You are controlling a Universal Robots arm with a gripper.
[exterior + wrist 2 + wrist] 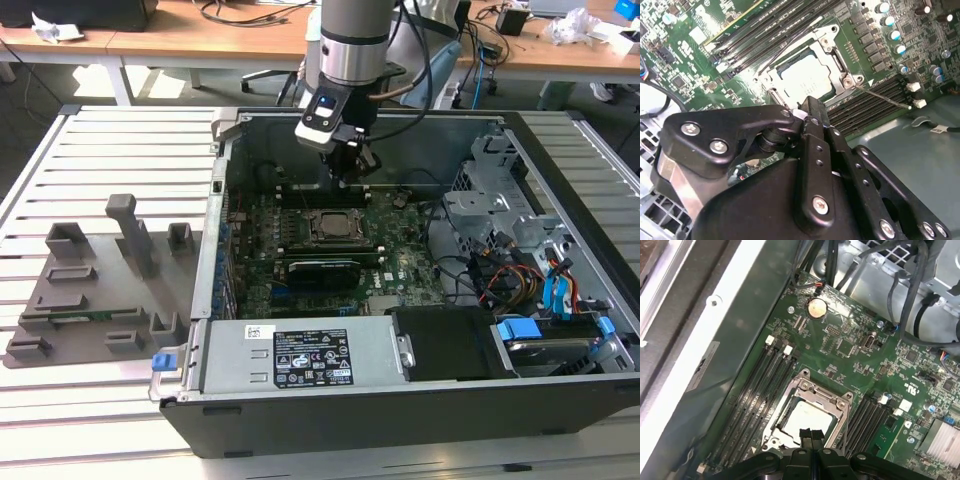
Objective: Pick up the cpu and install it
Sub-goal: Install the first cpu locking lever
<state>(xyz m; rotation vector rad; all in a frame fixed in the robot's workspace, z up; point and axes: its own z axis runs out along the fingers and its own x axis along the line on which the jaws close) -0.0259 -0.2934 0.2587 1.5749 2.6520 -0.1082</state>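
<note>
The cpu, a flat square chip with a silvery top, lies inside the metal-framed socket on the green motherboard. It appears in both wrist views, framed by the socket's metal bracket. My gripper hangs inside the open computer case, a little above the board and just behind the socket. Its two black fingertips are pressed together with nothing between them, and they hover over the edge of the cpu. The gripper is shut, apart from the chip.
Memory slots flank the socket. A long black expansion card lies in front of it. The case walls, the power supply, the drive cage with cables and a grey fixture plate on the exterior view's left surround the work area.
</note>
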